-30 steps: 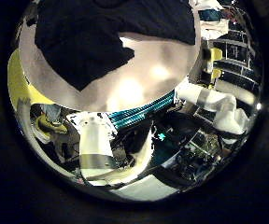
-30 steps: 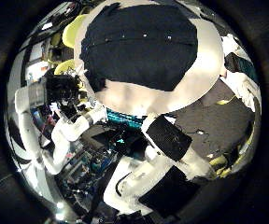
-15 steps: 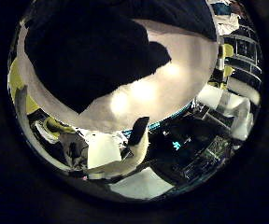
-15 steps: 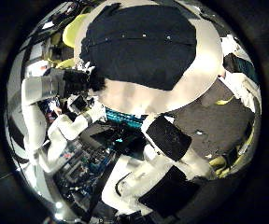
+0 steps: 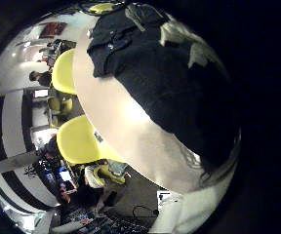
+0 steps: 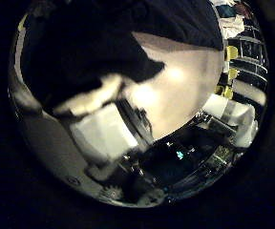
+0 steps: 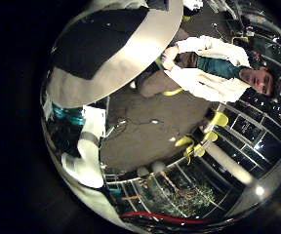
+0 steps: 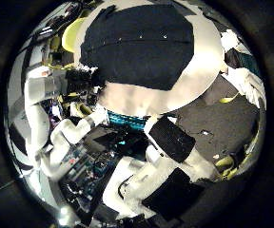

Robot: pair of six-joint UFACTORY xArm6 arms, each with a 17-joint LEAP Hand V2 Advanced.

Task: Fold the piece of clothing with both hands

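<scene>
Round and pale, the table [image 8: 175, 95] carried a dark garment [image 8: 142, 47] spread flat and unfolded in the right thumb-side view, where a hand [image 8: 66, 87] reached its edge, finger state unclear. In the left thumb-side view, the garment [image 6: 90, 48] loomed close beneath the left hand [image 6: 104, 129]; no fold appeared made.

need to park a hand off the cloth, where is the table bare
In the right thumb side palm view, the round white table is bare in a broad strip between the dark garment and the rim nearest the arms. A thinner bare margin follows the rim beside the garment. The middle is covered by cloth.
</scene>
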